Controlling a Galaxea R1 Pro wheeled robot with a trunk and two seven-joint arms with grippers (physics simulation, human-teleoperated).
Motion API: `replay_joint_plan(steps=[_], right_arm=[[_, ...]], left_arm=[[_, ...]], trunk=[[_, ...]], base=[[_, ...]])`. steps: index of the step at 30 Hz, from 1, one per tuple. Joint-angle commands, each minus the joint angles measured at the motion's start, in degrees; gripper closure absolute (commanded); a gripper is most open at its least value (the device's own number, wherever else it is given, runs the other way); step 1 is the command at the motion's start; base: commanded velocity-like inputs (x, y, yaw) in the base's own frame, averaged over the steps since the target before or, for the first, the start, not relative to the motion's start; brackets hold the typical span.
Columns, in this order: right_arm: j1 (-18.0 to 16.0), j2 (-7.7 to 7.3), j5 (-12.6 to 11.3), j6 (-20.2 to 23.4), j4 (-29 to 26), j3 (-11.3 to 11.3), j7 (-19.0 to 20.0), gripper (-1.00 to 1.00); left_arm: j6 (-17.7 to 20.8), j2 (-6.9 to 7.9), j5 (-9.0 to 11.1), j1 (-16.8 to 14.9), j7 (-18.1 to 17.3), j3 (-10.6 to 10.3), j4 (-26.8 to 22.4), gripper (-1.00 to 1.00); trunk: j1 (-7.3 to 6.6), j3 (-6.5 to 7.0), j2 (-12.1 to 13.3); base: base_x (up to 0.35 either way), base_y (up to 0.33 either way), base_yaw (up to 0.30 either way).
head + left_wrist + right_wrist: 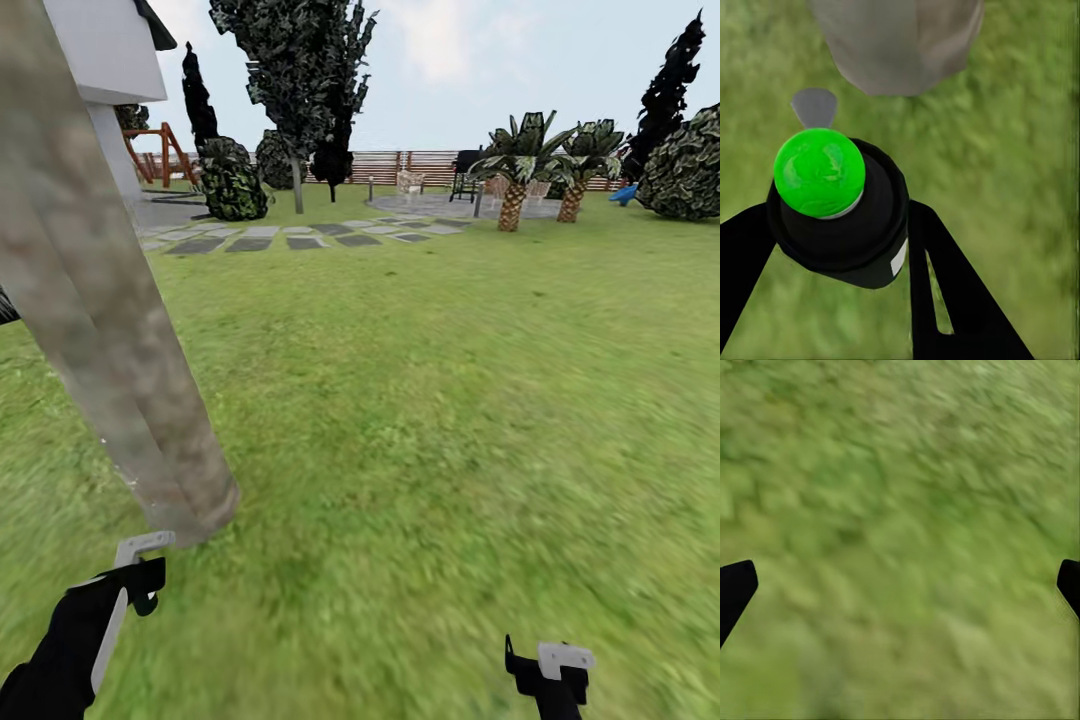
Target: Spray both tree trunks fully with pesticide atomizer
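At near left, beside the grey-tan leaning trunk (100, 320) on the lawn (430, 400): black atomizer (844, 225) with bright green cap, pinched between left gripper (832, 247) fingers. Right gripper (900, 585) spread wide over grass.

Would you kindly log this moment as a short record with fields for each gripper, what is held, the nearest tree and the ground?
left gripper: shut on the atomizer
held item: black atomizer with glossy green round cap, grey nozzle towards the trunk
right gripper: open, nothing between its fingers, above grass
nearest tree: thick smooth mottled grey-tan trunk, leaning, its base just ahead of the left gripper
ground: green lawn
background: grey paving slabs, brown slatted fence, two short palms
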Motion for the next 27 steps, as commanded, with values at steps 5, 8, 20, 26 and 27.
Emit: replay_joint_plan(steps=[5,8,20,26,27], right_arm=[[0.0,0.0,0.0,0.0,0.0,0.0,0.0,-1.0],[0.0,0.0,0.0,0.0,0.0,0.0,0.0,-1.0],[0.0,0.0,0.0,0.0,0.0,0.0,0.0,-1.0],[0.0,0.0,0.0,0.0,0.0,0.0,0.0,-1.0],[0.0,0.0,0.0,0.0,0.0,0.0,0.0,-1.0]], left_arm=[[0.0,0.0,0.0,0.0,0.0,0.0,-0.1,1.0],[0.0,0.0,0.0,0.0,0.0,0.0,-0.1,1.0],[0.0,0.0,0.1,0.0,0.0,0.0,-0.1,1.0],[0.0,-0.02,0.1,0.0,0.0,0.0,-0.1,1.0],[0.0,-0.01,0.1,0.0,0.0,0.1,-0.1,1.0]], trunk=[[0.0,0.0,0.0],[0.0,0.0,0.0],[0.0,0.0,0.0],[0.0,0.0,0.0],[0.0,0.0,0.0]], base=[[0.207,-0.213,0.214],[0.151,-0.239,0.274],[0.114,-0.251,0.117],[-0.015,-0.273,0.166],[-0.09,-0.274,0.269]])
